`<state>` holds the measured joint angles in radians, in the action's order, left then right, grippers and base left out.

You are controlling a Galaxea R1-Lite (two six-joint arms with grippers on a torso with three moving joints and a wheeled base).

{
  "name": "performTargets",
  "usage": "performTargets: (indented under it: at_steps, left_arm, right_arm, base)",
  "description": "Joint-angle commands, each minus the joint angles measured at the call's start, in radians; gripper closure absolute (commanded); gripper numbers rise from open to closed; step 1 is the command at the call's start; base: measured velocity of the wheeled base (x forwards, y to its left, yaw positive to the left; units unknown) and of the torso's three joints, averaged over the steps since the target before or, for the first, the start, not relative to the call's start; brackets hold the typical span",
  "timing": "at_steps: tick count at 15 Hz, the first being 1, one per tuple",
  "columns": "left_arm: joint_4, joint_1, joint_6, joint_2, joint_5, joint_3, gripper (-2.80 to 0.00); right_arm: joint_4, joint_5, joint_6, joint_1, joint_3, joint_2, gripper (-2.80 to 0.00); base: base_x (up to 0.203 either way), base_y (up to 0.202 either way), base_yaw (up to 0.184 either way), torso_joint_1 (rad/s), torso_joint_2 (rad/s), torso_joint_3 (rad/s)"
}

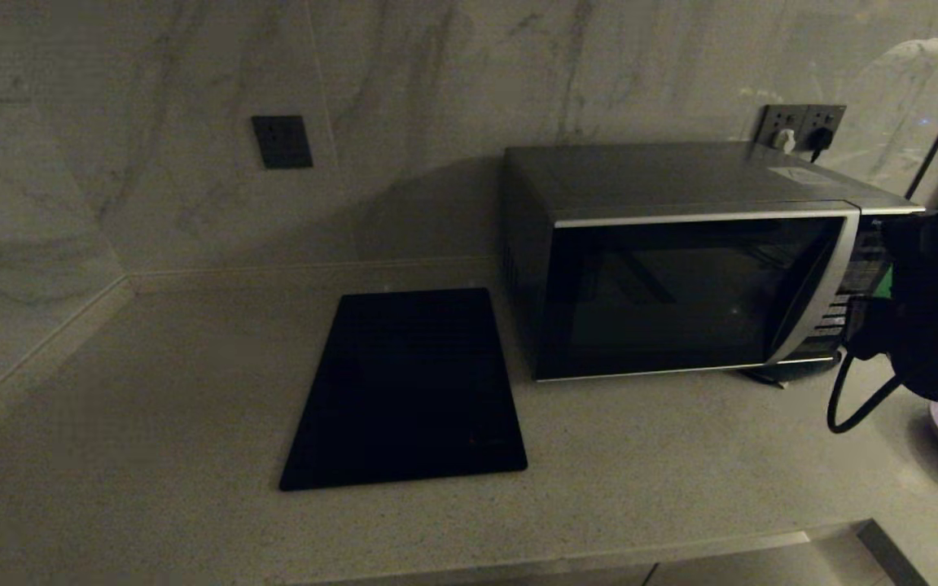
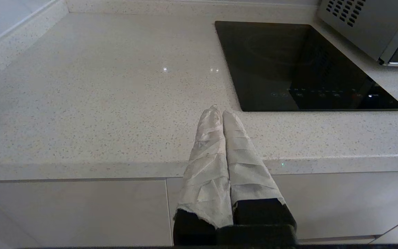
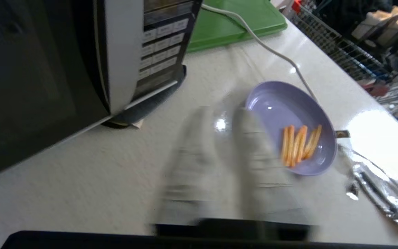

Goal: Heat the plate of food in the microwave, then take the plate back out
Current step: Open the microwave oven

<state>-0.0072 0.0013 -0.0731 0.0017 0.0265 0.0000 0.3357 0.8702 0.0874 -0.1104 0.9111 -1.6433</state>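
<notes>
- Plate of food [image 3: 290, 129] sits on the counter [image 3: 81, 180] beside the closed microwave [image 3: 47, 69]; button lettering unreadable.
- Right gripper [image 3: 225, 119] jaws slightly parted, empty.
- Left gripper [image 2: 219, 112] jaws pressed together, empty.

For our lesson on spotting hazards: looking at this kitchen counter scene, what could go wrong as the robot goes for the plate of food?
1. The microwave door is shut, so a lifted plate may have nowhere to go.
2. A white cable runs right behind the plate of food; the right claw could snag it.
3. The fries lie loose near the rim and may slide off if the plate tilts.
</notes>
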Motion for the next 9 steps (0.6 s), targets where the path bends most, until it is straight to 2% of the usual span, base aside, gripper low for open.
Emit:
performTargets:
  at_steps: [1, 2, 6, 9]
  left_arm:
    - [0.0, 0.0, -0.001, 0.0, 0.001, 0.0, 0.0]
    - [0.0, 0.0, -0.001, 0.0, 0.001, 0.0, 0.0]
    - [0.0, 0.0, -0.001, 0.0, 0.001, 0.0, 0.0]
    - [0.0, 0.0, -0.001, 0.0, 0.001, 0.0, 0.0]
  right_arm:
    - [0.007, 0.004, 0.004, -0.002, 0.005, -0.035, -2.8]
    - [0.014, 0.004, 0.007, -0.002, 0.008, -0.048, -2.8]
    - [0.183, 0.011, 0.008, -0.001, 0.002, -0.125, -2.8]
    - [0.248, 0.057, 0.038, -0.015, 0.01, -0.197, -2.8]
  base:
    - [0.0, 0.0, 0.0, 0.0, 0.0, 0.0]
    - [0.0, 0.0, 0.0, 0.0, 0.0, 0.0]
    - [0.0, 0.0, 0.0, 0.0, 0.0, 0.0]
    - [0.0, 0.0, 0.0, 0.0, 0.0, 0.0]
